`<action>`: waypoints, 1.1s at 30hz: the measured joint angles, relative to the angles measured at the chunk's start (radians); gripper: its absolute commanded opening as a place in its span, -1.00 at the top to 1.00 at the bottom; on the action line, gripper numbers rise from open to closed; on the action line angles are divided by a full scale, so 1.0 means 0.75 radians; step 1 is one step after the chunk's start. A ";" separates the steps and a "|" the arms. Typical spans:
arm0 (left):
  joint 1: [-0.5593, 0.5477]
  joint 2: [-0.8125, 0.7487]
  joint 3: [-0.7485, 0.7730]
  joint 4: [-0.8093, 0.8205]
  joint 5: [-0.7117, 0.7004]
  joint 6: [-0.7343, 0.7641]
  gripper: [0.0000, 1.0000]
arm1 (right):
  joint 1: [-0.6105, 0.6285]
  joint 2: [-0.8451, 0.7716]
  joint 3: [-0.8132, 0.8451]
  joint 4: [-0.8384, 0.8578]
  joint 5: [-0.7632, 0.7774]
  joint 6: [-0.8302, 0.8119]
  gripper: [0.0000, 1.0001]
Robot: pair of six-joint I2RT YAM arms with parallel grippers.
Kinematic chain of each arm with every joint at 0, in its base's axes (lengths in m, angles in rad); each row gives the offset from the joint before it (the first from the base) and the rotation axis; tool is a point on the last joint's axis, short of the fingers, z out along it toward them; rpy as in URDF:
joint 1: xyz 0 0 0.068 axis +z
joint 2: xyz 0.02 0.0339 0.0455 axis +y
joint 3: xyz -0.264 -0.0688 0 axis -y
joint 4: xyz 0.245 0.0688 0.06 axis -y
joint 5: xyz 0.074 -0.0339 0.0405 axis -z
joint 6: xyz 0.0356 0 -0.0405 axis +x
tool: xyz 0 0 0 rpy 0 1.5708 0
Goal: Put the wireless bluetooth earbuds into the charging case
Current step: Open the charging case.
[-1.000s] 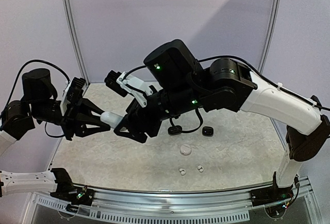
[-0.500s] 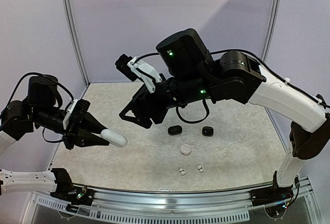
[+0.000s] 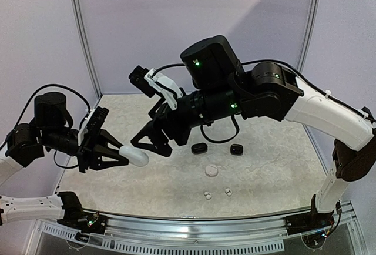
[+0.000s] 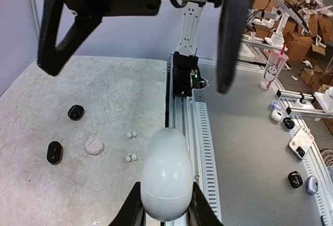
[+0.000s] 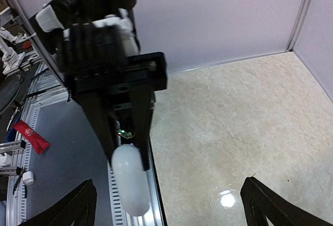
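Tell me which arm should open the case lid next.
Right. The left gripper is shut on the white case, holding it off the table, so it is occupied. The right gripper is open, empty and close to the case's free end.

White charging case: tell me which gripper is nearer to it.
Left. The left gripper clamps the white charging case between its fingers; the right gripper hovers open just off the case's free end, not touching it.
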 measured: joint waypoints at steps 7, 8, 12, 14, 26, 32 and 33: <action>0.012 -0.002 0.001 0.069 0.009 -0.075 1.00 | 0.045 0.011 0.000 -0.001 -0.028 -0.062 -0.98; 0.012 -0.002 0.001 0.071 0.009 -0.076 1.00 | 0.046 0.017 0.000 -0.007 -0.016 -0.068 -0.98; 0.013 -0.001 0.003 0.069 0.017 -0.073 1.00 | 0.046 0.042 0.000 -0.034 0.063 -0.076 -0.95; 0.013 0.001 0.006 0.070 0.020 -0.072 1.00 | 0.046 0.048 0.001 -0.047 0.109 -0.076 -0.95; 0.022 0.021 0.008 0.065 0.014 -0.039 1.00 | 0.044 0.066 0.009 -0.097 0.194 -0.031 -0.72; 0.023 0.017 0.010 -0.016 0.018 0.068 1.00 | 0.021 0.066 0.024 -0.119 0.224 0.017 -0.66; 0.022 0.015 0.013 -0.021 0.022 0.075 1.00 | 0.011 0.066 0.024 -0.120 0.229 0.022 -0.66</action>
